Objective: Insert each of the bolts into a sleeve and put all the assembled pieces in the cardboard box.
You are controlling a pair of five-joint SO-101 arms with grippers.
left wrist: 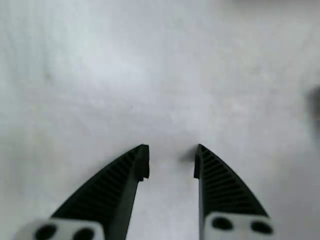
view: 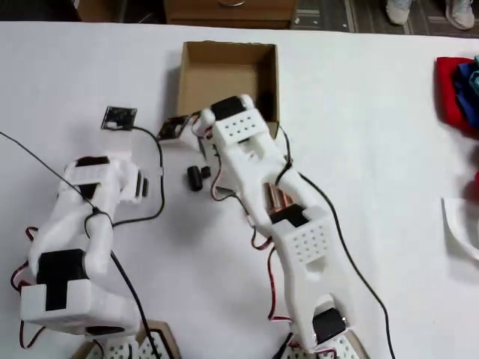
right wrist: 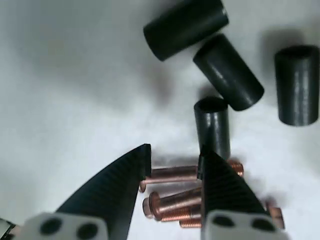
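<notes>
Right gripper (right wrist: 174, 156) hangs low over the table (right wrist: 65, 100) with its jaws apart and nothing held, and the nearest copper bolt (right wrist: 172, 174) lies in the gap just below the tips. That bolt's long axis runs across the gap, from one finger toward the other, so as I judge it a straight closing would bear on its ends and not on its shank; a turn of the wrist looks needed first. More bolts (right wrist: 175, 202) lie alongside it in a loose pile, roughly parallel and touching or nearly so, which may make taking one alone awkward. Just past the pile is a black sleeve (right wrist: 212, 125), its open mouth facing up toward the camera, close beside the bolts. Two other sleeves (right wrist: 227, 70) lie on their sides beyond it and a third stands upright to the right, a little apart. Farther on, in the high view, the cardboard box (view: 228, 46) sits open just beyond this arm's wrist. Left gripper (left wrist: 172, 150), jaws also parted and empty, is over bare table well to the side, so the right arm is plainly the nearer to the bolts.
</notes>
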